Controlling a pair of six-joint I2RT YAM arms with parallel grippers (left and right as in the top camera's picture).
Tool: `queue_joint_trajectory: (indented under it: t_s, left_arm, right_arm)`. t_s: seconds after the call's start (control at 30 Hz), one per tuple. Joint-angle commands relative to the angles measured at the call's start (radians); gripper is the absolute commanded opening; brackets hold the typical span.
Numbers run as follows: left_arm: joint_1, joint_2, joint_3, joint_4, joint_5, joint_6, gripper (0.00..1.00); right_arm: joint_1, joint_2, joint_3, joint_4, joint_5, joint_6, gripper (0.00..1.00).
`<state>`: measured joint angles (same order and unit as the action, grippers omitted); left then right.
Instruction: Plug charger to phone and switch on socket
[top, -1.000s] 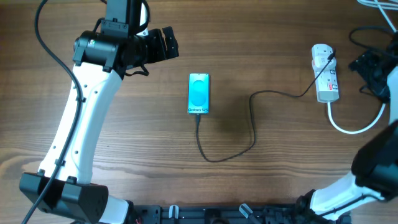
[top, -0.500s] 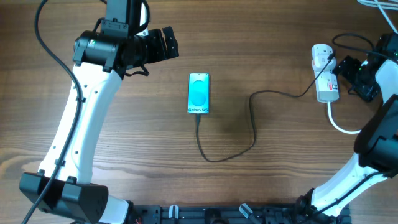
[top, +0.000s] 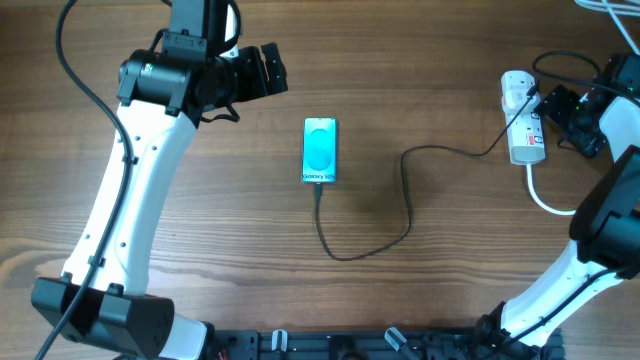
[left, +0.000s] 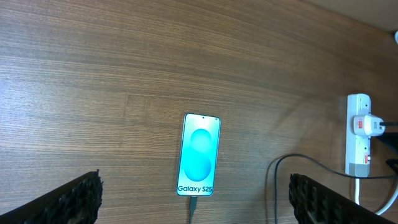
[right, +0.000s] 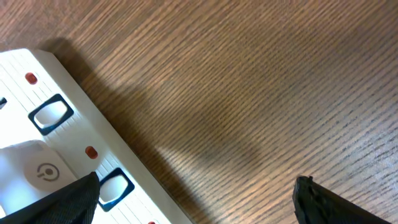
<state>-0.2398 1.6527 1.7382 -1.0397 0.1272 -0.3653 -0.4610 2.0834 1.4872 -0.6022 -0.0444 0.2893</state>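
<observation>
The phone (top: 320, 150) lies flat mid-table, cyan screen up, also in the left wrist view (left: 199, 155). The thin black charger cable (top: 405, 195) is plugged into its lower end and loops right to a white plug on the socket (top: 524, 120). The socket is a white power strip at the right, also seen in the left wrist view (left: 359, 140). My right gripper (top: 566, 118) is open just right of the strip; one fingertip sits over a switch (right: 115, 186). My left gripper (top: 262, 70) is open, high, up-left of the phone.
A thick white cable (top: 560, 205) curves from the strip's near end toward the right edge. White wires lie at the far right corner (top: 590, 50). The strip carries small red marks (right: 91, 151) beside its switches.
My right gripper moved left from the table's right edge to beside the power strip. The left arm, phone and cable have not moved.
</observation>
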Motion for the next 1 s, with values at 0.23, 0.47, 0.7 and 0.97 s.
queue_joint_trajectory:
  t_s: [0.23, 0.47, 0.7, 0.97]
  left_arm:
    - [0.002, 0.006, -0.005, 0.002, -0.013, -0.01, 1.0]
    - [0.002, 0.006, -0.005, 0.002, -0.013, -0.01, 1.0]
    - [0.002, 0.006, -0.005, 0.002, -0.013, -0.01, 1.0]
    - [0.002, 0.006, -0.005, 0.002, -0.013, -0.01, 1.0]
  right_arm:
    - [0.003, 0.04, -0.009, 0.007, 0.006, 0.005, 1.0]
    - [0.003, 0.081, -0.009, -0.001, -0.018, 0.0, 1.0]
    - [0.003, 0.081, -0.009, -0.023, -0.092, -0.027, 1.0]
    - [0.005, 0.081, -0.009, -0.04, -0.136, -0.032, 1.0]
